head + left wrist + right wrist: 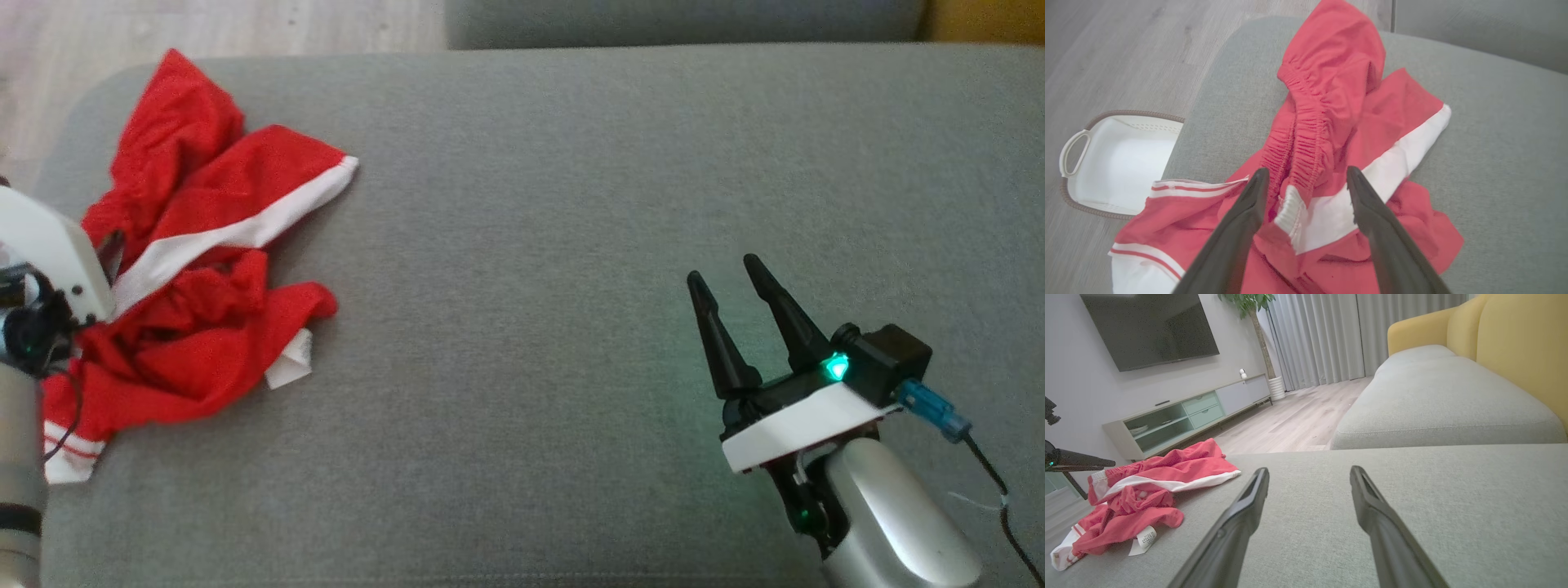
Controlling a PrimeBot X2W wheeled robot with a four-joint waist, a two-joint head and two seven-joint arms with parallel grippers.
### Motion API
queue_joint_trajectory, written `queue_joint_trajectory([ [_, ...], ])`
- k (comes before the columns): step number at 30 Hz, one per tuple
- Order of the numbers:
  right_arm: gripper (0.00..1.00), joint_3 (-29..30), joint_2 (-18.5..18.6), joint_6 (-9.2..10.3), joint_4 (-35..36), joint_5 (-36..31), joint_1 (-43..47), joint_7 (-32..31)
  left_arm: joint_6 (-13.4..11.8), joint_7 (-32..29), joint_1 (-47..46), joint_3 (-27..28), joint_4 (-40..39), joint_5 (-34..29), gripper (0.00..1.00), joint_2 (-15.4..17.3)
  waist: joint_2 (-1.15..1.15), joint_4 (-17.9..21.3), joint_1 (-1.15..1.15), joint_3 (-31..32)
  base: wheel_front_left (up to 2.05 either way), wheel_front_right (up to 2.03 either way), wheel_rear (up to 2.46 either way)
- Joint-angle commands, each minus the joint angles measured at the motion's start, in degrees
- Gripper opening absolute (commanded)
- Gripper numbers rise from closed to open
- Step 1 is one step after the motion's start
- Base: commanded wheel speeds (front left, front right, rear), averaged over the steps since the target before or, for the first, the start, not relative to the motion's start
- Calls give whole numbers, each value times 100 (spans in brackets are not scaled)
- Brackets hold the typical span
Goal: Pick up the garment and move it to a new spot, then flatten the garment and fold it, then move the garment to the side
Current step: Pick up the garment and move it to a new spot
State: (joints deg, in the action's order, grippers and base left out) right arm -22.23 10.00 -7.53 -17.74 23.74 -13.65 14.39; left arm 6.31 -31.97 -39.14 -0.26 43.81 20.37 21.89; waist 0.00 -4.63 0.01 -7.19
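A crumpled red garment (196, 269) with white stripes and an elastic waistband lies at the left end of a grey cushion (571, 286). My left gripper (1306, 179) is open just above it, one finger on each side of the bunched waistband (1306, 134); nothing is gripped. In the head view the left arm's white wrist (49, 253) covers the garment's left edge and hides most of the fingers. My right gripper (727, 278) is open over bare cushion at the lower right, far from the garment (1147, 490), with nothing between its fingers.
A white basket (1118, 163) with a handle stands on the wooden floor beside the cushion's left end. A second grey cushion (1445, 404) and a yellow backrest (1523, 347) lie beyond. A TV cabinet (1184, 416) stands against the wall.
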Motion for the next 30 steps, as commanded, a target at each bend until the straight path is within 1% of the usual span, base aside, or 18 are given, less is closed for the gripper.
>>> queue_joint_trajectory([
  [1,100,-114,59,4,203,51,-253,61,1,-4,-355,102,-75,-76,100,398,0,135,-1,-130,0,0,0],
  [3,100,-125,66,4,209,60,-283,61,-22,-5,-415,60,154,-128,100,460,0,187,-1,-177,0,0,0],
  [6,100,-141,74,4,199,86,-326,61,11,-60,-473,-12,459,-101,99,467,0,236,-1,-211,0,0,0],
  [7,100,-140,74,4,194,95,-336,61,21,-58,-501,-46,528,-106,57,479,0,243,-1,-215,0,0,0],
  [8,100,-139,74,4,187,103,-346,61,30,-36,-532,-74,583,-110,19,490,0,247,-1,-216,0,0,0],
  [9,100,-138,73,4,177,109,-353,61,38,-8,-559,-99,635,-108,0,498,0,247,-1,-208,0,0,0],
  [16,100,-102,-7,4,115,132,-305,61,92,281,-701,-341,728,-117,0,562,0,207,-1,20,0,0,0],
  [21,100,-109,-139,4,69,132,-206,61,112,504,-914,-583,542,-13,0,539,0,200,-1,344,0,0,0],
  [25,100,-99,-225,4,19,129,-142,61,115,473,-1061,-1015,145,303,0,423,0,287,-1,593,0,0,0],
  [30,100,-61,-290,4,9,85,-96,61,116,368,-1248,-1493,-609,870,0,293,0,532,-1,787,0,0,0],
])
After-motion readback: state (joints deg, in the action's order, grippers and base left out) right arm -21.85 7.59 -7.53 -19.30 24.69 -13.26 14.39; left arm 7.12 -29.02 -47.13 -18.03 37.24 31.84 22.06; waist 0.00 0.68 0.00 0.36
